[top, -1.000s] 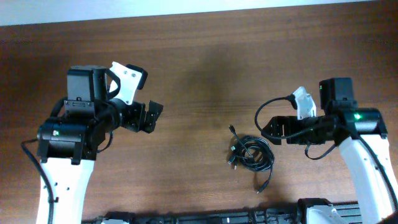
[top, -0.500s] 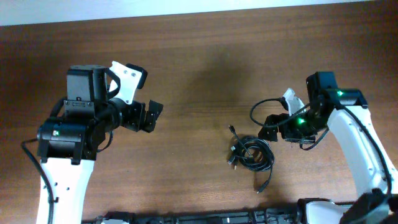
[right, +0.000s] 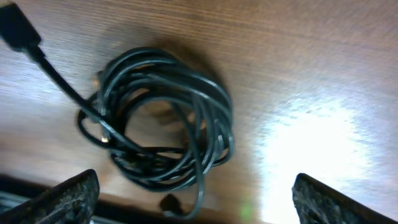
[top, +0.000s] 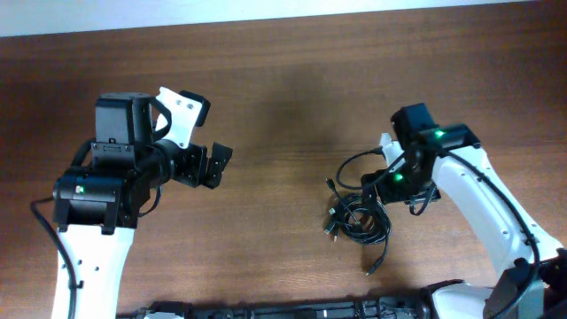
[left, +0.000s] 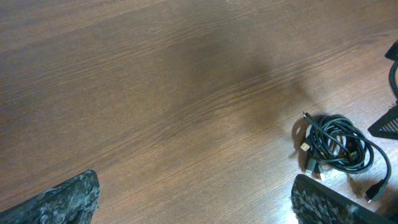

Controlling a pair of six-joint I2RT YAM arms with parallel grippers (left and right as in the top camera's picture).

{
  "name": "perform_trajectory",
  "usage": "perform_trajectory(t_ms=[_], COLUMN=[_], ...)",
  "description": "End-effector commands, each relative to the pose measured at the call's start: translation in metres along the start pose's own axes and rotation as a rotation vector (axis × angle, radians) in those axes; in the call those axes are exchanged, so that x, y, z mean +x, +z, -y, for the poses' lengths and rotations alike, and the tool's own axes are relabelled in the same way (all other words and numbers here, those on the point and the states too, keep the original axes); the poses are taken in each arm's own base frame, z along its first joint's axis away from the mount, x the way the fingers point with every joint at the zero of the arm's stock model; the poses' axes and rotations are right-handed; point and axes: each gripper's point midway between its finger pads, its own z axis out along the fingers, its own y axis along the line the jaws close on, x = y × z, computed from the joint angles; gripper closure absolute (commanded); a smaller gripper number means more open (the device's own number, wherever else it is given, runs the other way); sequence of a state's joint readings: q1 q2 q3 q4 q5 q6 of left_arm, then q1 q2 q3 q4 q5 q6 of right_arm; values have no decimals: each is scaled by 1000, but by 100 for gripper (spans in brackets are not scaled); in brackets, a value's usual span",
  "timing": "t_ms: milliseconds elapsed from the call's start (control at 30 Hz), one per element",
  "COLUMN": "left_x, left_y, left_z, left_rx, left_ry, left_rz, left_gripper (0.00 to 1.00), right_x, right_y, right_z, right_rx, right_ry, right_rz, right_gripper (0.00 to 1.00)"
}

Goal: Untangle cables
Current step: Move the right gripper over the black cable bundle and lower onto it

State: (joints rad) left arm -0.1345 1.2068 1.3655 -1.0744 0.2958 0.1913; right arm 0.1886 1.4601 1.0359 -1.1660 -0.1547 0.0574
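Overhead, we see the cables (top: pixel 359 220) coiled on the table (top: pixel 283 89) beside our right claw (top: pixel 376 188). At the left wrist, our left claw (left: pixel 199 202) gapes, released, well apart from them. At the right wrist, that claw is released too; pinching several strands together could tighten the tangle.

A: Counter (top: pixel 292 80) is looking like brown wood grain, smooth and satin, and it's catching a soft glare patch.
B: Cables (right: pixel 165 118) are reading as black rubbery sheath, slightly glossy.
A: Pads (left: pixel 71 196) on the left gripper (left: pixel 199 208) are showing rough and grey-speckled. Arm shells (top: pixel 84 266) are looking like smooth white plastic.
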Motion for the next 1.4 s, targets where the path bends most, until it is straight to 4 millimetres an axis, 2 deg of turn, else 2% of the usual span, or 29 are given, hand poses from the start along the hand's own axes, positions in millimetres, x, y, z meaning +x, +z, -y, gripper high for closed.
perform_trajectory(t_ms=[0, 233, 333, 567, 800, 900, 1033, 1233, 1300, 1367], left_x=[-4, -4, -4, -5, -5, -5, -5, -5, -5, -5], left_y=[-2, -2, -2, -2, -2, -2, -2, -2, -2, -2], left_z=[0, 0, 0, 0, 0, 0, 0, 0, 0, 0], left_rx=[-3, -3, -3, -4, -4, -4, -4, -4, -4, -4], left_ry=[21, 21, 21, 22, 21, 21, 21, 21, 21, 21], left_rz=[7, 7, 7, 9, 8, 8, 8, 8, 8, 8], left_gripper=[1, 1, 1, 1, 1, 1, 1, 1, 1, 1], right_x=[0, -8, -9, 7, 9, 9, -3, -26, -31, -32], right_y=[4, 9, 21, 40, 70, 75, 76, 74, 77, 89], right_z=[5, 1, 3, 9, 7, 8, 6, 2, 1, 3], right_rx=[115, 169, 167, 171, 129, 128, 120, 110, 108, 112], right_ry=[-52, -114, -115, -112, -115, -113, -117, -125, -126, -124], right_rz=[-3, 36, 53, 10, 51, 60, 114, 202, 214, 186], right_gripper=[1, 1, 1, 1, 0, 6, 15, 16, 16, 16])
